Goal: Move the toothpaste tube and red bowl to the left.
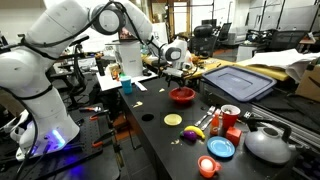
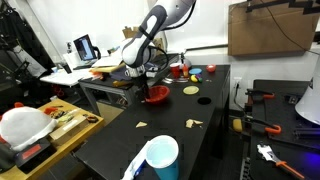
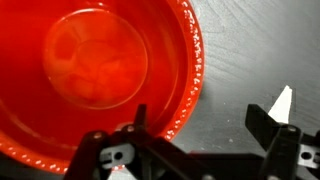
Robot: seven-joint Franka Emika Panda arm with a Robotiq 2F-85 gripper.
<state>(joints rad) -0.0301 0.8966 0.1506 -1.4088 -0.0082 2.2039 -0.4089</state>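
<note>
the arm reaches forward and points the end effector (image 1: pixel 178 82) straight down at the red bowl (image 1: pixel 181 96) on the dark counter (image 1: pixel 150 140). its fingers (image 3: pixel 265 120) stand apart, one inside the bowl's rim, one outside.

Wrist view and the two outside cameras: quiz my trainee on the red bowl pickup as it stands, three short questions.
1. True or false: the gripper is shut on the red bowl.
2. In the wrist view, the fingers sit: A both over the bowl; B one on each side of its rim; C both outside it.
3. Fill in: the plate in an exterior view is ___.
Key: 1 false, it is open; 2 B; 3 blue.
</note>
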